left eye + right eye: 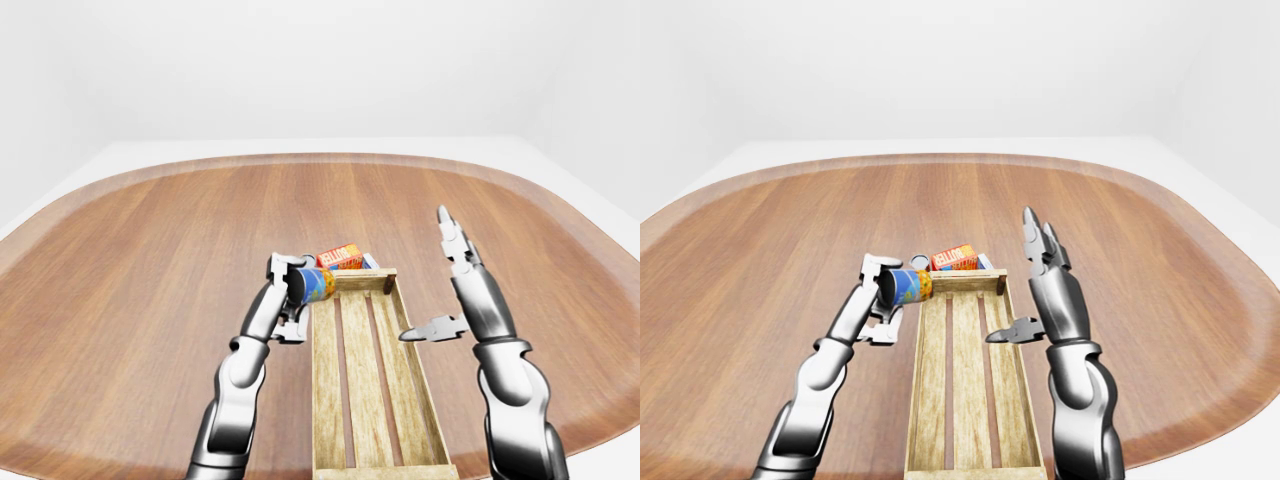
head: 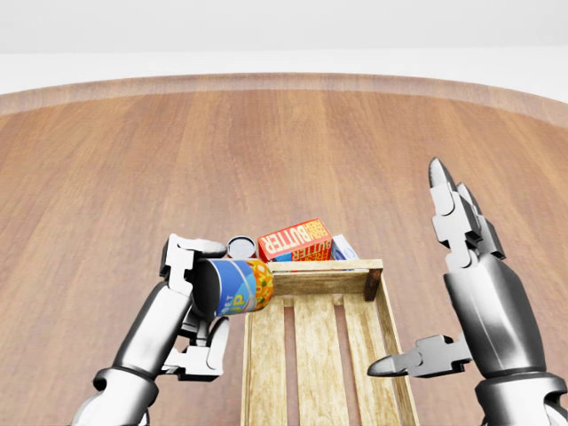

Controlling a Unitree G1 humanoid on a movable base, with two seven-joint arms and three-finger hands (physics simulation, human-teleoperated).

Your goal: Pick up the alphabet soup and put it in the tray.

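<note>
The alphabet soup can [image 2: 235,286], blue with a yellow end, lies sideways in my left hand [image 2: 197,306], whose fingers close round it. It hangs just above the tray's top left corner. The wooden slatted tray [image 2: 364,355] runs from the middle of the head view down to its bottom edge. My right hand [image 2: 441,293] is open and empty, fingers pointing up, thumb reaching over the tray's right wall.
A red-orange butter box [image 2: 295,240] and a small dark can [image 2: 240,246] stand just above the tray's top end, with a blue-white box [image 2: 343,248] beside them. The round wooden table [image 1: 150,260] spreads all around; a white floor lies beyond its rim.
</note>
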